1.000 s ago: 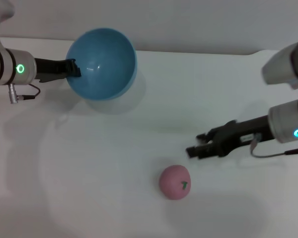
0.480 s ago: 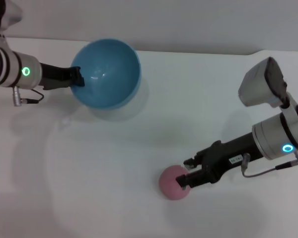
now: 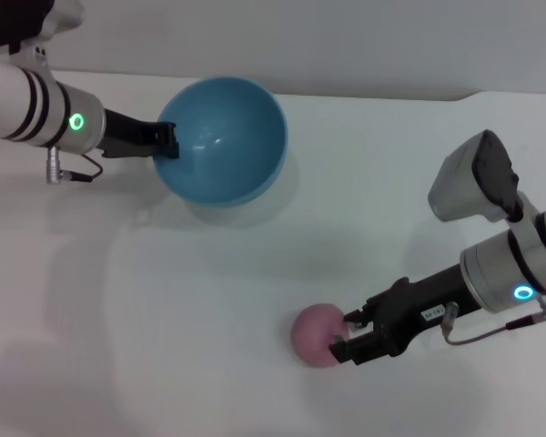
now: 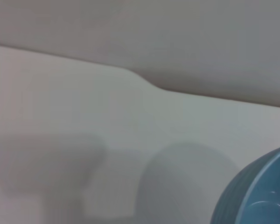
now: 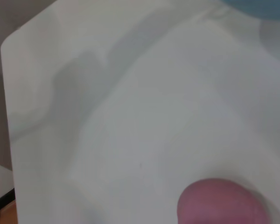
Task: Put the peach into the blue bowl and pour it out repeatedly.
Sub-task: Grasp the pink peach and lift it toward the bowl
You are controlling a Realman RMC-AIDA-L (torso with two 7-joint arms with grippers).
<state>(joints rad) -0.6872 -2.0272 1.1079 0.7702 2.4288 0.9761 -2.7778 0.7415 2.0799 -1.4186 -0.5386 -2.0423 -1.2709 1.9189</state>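
Note:
The blue bowl point(image 3: 226, 138) hangs above the table at the back left, tipped so its smooth empty inside faces the head camera. My left gripper point(image 3: 166, 144) is shut on its left rim. A part of the bowl point(image 4: 259, 198) also shows in the left wrist view. The pink peach point(image 3: 311, 335) rests on the white table at the front centre. My right gripper point(image 3: 348, 334) stands open against the peach's right side, one finger on each side of that edge. In the right wrist view the peach point(image 5: 221, 204) fills the lower edge and the bowl point(image 5: 266, 5) peeks in at a corner.
The white table point(image 3: 209, 319) ends at a back edge just behind the bowl, with a notched corner at the back right. The bowl's shadow falls on the table beneath it. Nothing else stands on the surface.
My left arm carried the bowl to the right. My right gripper dropped forward and left from open air to the peach's right side. The peach stayed put.

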